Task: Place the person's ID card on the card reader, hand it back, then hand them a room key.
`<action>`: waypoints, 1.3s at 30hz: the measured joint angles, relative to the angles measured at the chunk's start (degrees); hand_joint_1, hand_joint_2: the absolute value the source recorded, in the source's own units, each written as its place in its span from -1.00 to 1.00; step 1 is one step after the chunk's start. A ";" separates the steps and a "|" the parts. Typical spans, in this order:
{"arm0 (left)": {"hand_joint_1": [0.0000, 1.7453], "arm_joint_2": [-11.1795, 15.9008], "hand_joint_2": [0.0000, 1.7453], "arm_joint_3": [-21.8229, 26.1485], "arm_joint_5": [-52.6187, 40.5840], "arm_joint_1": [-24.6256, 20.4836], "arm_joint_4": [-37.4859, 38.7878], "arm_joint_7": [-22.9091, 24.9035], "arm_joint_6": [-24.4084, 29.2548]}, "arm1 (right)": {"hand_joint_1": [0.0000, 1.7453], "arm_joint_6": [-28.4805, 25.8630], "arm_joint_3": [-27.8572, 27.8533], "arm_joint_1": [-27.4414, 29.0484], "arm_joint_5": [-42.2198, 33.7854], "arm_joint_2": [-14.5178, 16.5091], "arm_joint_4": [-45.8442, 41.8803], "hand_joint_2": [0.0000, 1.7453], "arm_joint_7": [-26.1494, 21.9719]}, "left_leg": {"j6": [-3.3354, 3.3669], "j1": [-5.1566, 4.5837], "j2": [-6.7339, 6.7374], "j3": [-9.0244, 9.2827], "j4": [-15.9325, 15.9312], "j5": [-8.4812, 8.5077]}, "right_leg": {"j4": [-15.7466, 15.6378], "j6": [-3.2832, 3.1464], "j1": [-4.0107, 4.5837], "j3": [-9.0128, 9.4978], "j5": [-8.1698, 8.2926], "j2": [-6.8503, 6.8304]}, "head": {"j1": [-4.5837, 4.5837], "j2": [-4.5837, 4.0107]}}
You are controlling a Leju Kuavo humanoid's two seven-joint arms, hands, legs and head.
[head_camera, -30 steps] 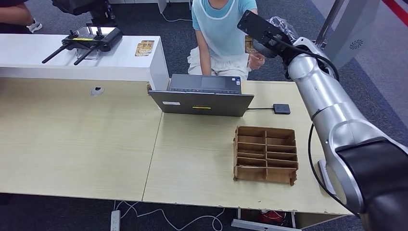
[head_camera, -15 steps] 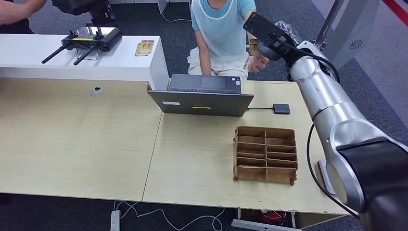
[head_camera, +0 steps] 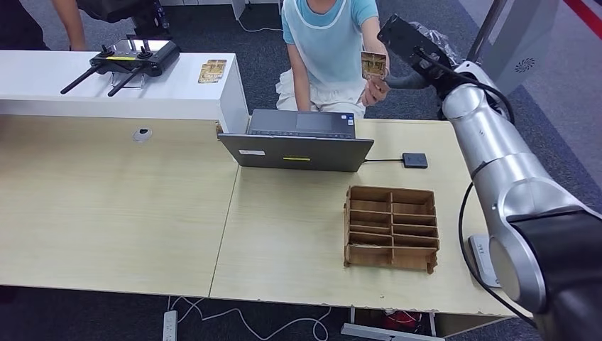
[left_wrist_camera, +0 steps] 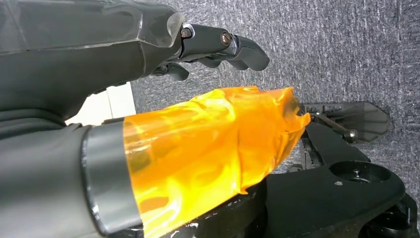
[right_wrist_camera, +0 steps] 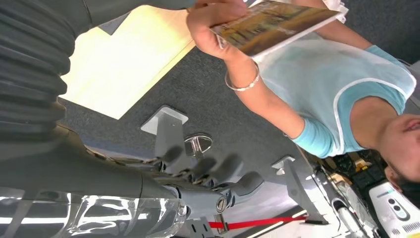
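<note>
Far over at ten o'clock on the white counter (head_camera: 177, 85) sit a black remote controller (head_camera: 131, 57) and, just beside it, a few gold-printed cards (head_camera: 212, 69); no writing on them is legible to me. Toward twelve o'clock an open laptop (head_camera: 298, 145) stands on the wooden table (head_camera: 113, 206), its lid carrying a small white sticker and a yellow strip too small to read. From its right side a cable runs to the small black card reader (head_camera: 416, 160) lying flat at about one o'clock. Nearer me, at four o'clock, is a brown divided tray (head_camera: 391, 227). Behind the laptop a person in a light blue top (head_camera: 323, 35) holds the gold-patterned card (head_camera: 373, 65) upright in their own hand (head_camera: 375, 89), raised above the table; its print is blurred. My right arm stretches up and forward toward one o'clock, and my right hand (head_camera: 406, 42) hangs just beside that card without touching it, fingers (right_wrist_camera: 233, 183) apart and holding nothing. My left hand (left_wrist_camera: 148, 54) hangs low over grey carpet, dark fingers loosely curled around nothing, thumb wrapped in orange film.
</note>
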 joint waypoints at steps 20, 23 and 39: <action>-1.00 -0.15 -1.00 0.00 0.27 0.01 0.00 0.56 0.13 | -1.00 -2.28 -4.49 2.27 -1.88 -0.21 -6.26 1.00 -2.19 | 0.00 0.00 -0.01 0.01 0.01 0.00 | -0.01 0.00 0.00 0.00 0.00 -0.01 | -0.01 -0.01; -1.00 -0.25 -1.00 0.00 0.34 0.05 0.00 0.82 0.37 | -1.00 1.42 -8.13 6.50 -6.49 -1.09 -14.12 1.00 -1.52 | 0.00 0.01 -0.09 -0.01 0.01 0.00 | -0.02 0.00 0.00 0.02 0.00 -0.08 | -0.01 -0.01; -1.00 -0.35 -1.00 0.00 0.93 0.21 0.00 0.93 0.82 | -1.00 4.67 -17.35 15.16 -13.17 -2.67 -30.76 1.00 -0.82 | 0.00 0.03 -0.12 -0.04 0.01 0.01 | -0.01 0.00 0.01 0.00 0.02 -0.11 | 0.00 0.00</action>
